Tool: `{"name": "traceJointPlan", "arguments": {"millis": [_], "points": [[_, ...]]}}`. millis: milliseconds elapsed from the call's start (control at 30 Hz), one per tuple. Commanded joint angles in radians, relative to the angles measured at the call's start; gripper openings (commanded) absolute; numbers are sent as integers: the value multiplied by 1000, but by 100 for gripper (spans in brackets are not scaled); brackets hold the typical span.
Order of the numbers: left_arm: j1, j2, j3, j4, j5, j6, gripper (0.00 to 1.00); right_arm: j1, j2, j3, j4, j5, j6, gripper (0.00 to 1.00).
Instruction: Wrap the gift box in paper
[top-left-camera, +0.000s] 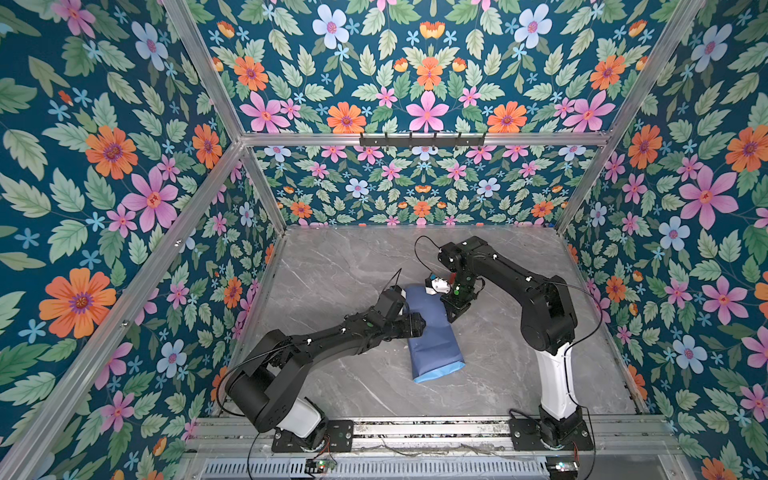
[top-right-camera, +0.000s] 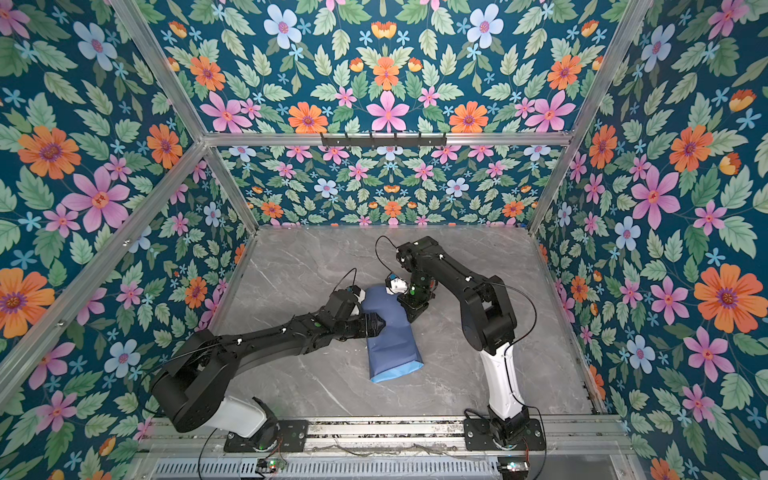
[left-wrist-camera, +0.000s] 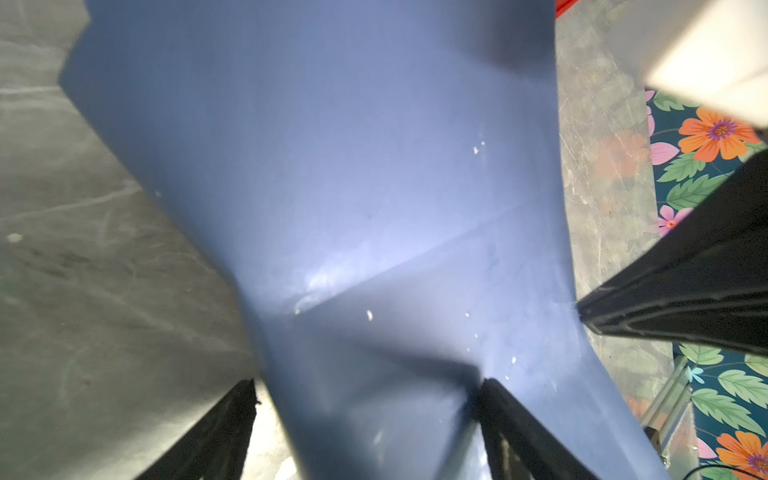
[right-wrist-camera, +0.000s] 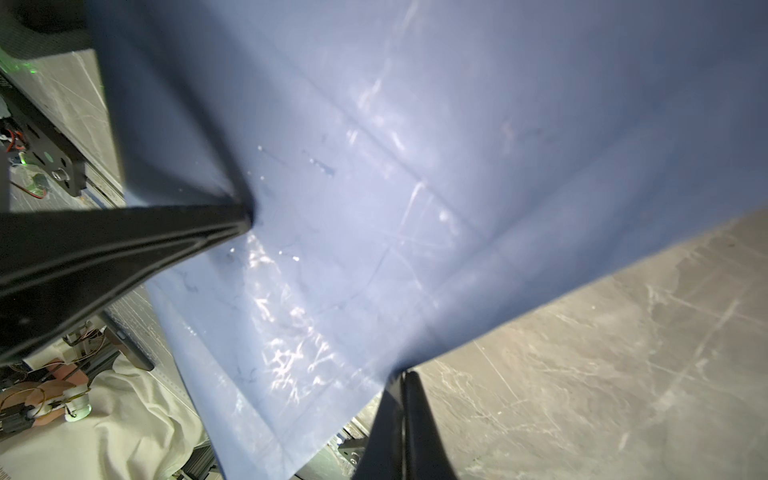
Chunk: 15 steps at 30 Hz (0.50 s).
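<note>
Resting on the paper, folded slate-side out mid-desk, with left tool spread wide, empty: probably pinning the fold. Meeting its edge with right tool shut; pinch unclear. No sight of gift box, presumably inside.

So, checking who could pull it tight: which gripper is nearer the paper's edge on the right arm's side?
Right. The right gripper is shut on that edge of the paper; the left gripper, open, sits farther in, one fingertip pressing the paper's top face.
</note>
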Motion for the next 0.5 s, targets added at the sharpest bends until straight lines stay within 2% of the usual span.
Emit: {"name": "traceJointPlan", "arguments": {"millis": [0,467], "points": [[0,19,-14,-203,-87,36,85,0,8,11,-27,17,-7,0],[0,16,-18,-199,-88,34,85,1,44,55,-41,29,-3,0]]}}
